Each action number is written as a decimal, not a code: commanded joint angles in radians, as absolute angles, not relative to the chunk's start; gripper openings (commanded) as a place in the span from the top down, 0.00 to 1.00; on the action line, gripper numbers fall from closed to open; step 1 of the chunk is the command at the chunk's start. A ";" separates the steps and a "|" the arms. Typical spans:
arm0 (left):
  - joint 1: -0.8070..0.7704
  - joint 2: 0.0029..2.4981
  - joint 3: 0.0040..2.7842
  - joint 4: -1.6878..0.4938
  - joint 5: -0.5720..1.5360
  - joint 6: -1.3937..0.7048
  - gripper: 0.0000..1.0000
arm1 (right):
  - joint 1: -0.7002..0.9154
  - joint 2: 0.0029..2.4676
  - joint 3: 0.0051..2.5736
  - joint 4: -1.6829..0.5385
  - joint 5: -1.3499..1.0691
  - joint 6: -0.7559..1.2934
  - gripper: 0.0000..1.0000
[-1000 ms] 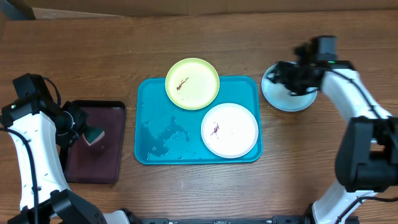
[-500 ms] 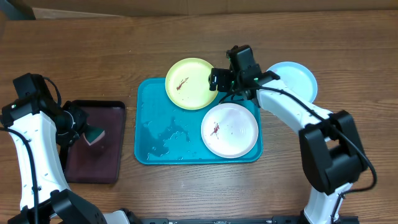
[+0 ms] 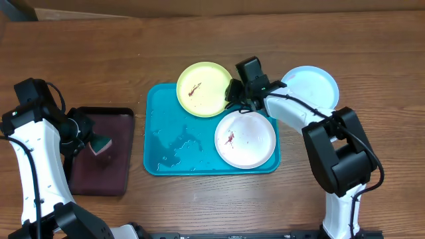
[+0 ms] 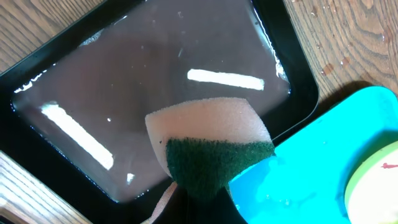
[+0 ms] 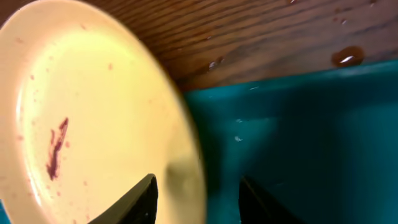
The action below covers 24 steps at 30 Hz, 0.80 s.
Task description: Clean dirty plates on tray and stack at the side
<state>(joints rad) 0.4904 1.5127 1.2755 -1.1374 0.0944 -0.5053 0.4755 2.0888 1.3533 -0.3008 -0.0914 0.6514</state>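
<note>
The yellow-green plate (image 3: 202,89) lies on the far rim of the turquoise tray (image 3: 159,133), with a reddish smear in it. On the tray's right half sits the white plate (image 3: 246,139), also smeared. The light blue plate (image 3: 312,86) rests on the table to the right of the tray. My right gripper (image 3: 232,91) is at the yellow-green plate's right edge. In the right wrist view its fingers (image 5: 140,199) straddle that plate's (image 5: 93,124) rim, open, with a gap on each side. My left gripper (image 4: 205,199) is shut on a green-and-white sponge (image 4: 208,146).
A dark maroon tray (image 3: 99,172) holding water lies at the left, under the sponge (image 3: 101,143). Water droplets spot the turquoise tray's left half (image 3: 176,143) and the wood by its far edge. Cardboard runs along the table's far side.
The right arm left the light blue plate on the table at the right and swung left to the yellow-green plate's rim, its jaws narrowing. The left arm stayed still.
</note>
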 commanded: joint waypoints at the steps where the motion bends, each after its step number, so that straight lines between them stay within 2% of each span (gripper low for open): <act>1: 0.482 1.517 1.272 -1.140 0.105 -0.485 0.96 | 0.512 2.099 1.354 -0.292 -0.096 0.659 0.59; 5: 0.482 1.517 1.272 -1.140 0.105 -0.486 0.96 | 0.527 2.099 1.354 -0.294 -0.083 0.659 0.71; 12: 0.482 1.517 1.272 -1.139 0.105 -0.486 0.96 | 0.527 2.099 1.354 -0.294 -0.133 0.583 0.80; 16: 0.482 1.517 1.272 -1.139 0.105 -0.485 0.96 | 0.527 2.099 1.355 -0.288 -0.186 0.508 0.96; 18: 0.482 1.517 1.272 -1.139 0.105 -0.485 0.96 | 0.527 2.099 1.355 -0.285 -0.252 0.437 0.96; 24: 0.482 1.517 1.272 -1.139 0.105 -0.485 0.96 | 0.530 2.099 1.355 -0.304 -0.336 0.409 0.96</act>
